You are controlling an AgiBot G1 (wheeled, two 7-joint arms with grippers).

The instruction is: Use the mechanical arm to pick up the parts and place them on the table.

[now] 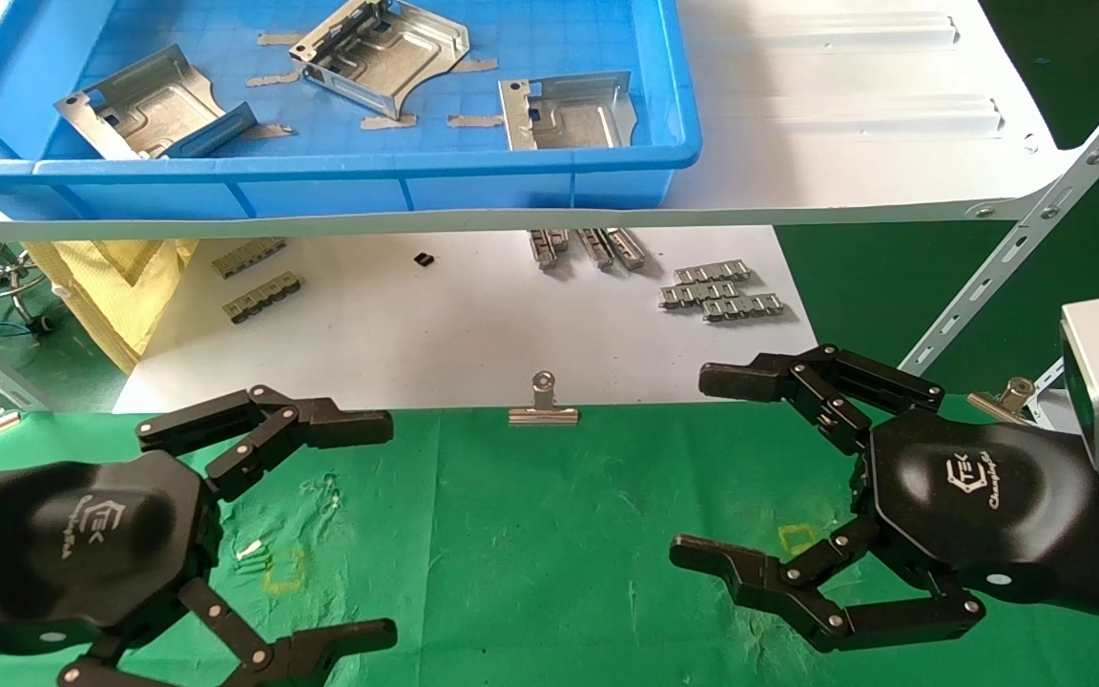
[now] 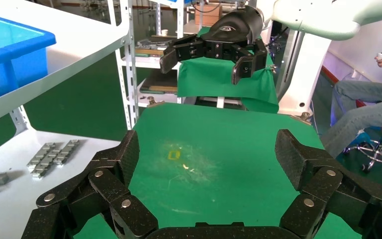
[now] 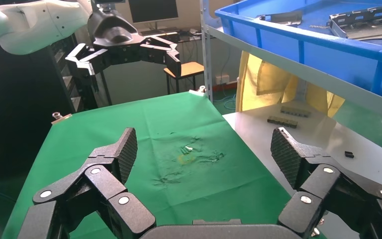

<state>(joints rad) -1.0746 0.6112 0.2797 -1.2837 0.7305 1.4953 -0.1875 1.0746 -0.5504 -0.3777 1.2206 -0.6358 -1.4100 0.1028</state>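
Three silver stamped metal parts lie in a blue tray on the white shelf: one at the left, one in the middle, one at the right. My left gripper is open and empty, high over the green-cloth table at the near left. My right gripper is open and empty over the table's near right. In the left wrist view my left gripper frames bare green cloth and a yellow mark. The right wrist view shows my right gripper over wrinkled cloth.
The white shelf overhangs a white sheet holding small grey linked strips. A silver binder clip pins the cloth's far edge. A slanted white shelf brace stands at the right. Yellow cloth hangs at the left.
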